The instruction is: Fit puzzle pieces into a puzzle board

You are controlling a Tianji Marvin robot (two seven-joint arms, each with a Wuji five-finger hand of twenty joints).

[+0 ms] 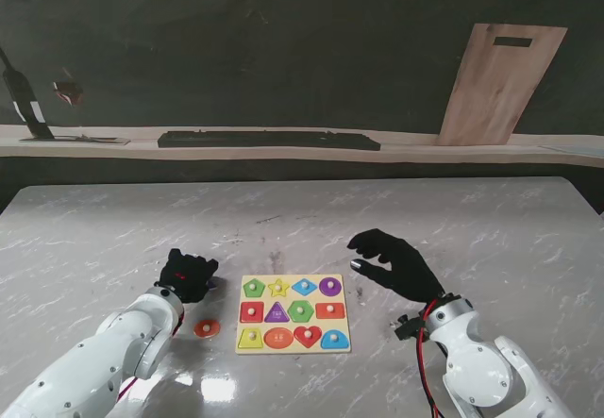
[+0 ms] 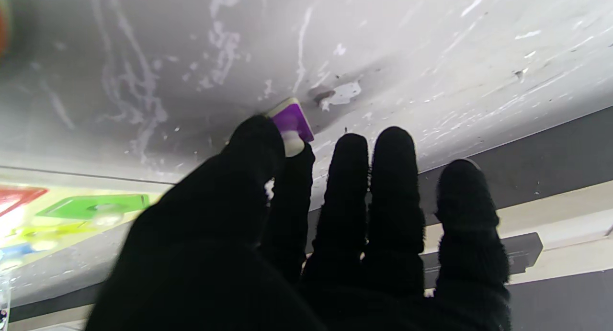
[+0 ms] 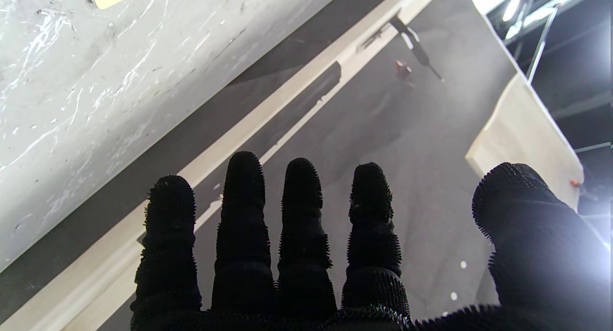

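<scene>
left robot hand (image 2: 287, 235): thumb and forefinger pinch purple puzzle piece (image 2: 293, 121) just left of puzzle board (image 1: 293, 313) | right robot hand (image 1: 394, 261): fingers spread, holding nothing, right of board | orange piece (image 1: 207, 327) lies on bench (image 1: 491, 239)

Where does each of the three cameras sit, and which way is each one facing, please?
Stand view: above the shoulders, looking down at the marble table and puzzle board; both arms show.
Left wrist view: along the left robot hand, which pinches a purple piece.
Right wrist view: along the open right robot hand, toward the wall.
Shared: board and wooden panel.
</scene>
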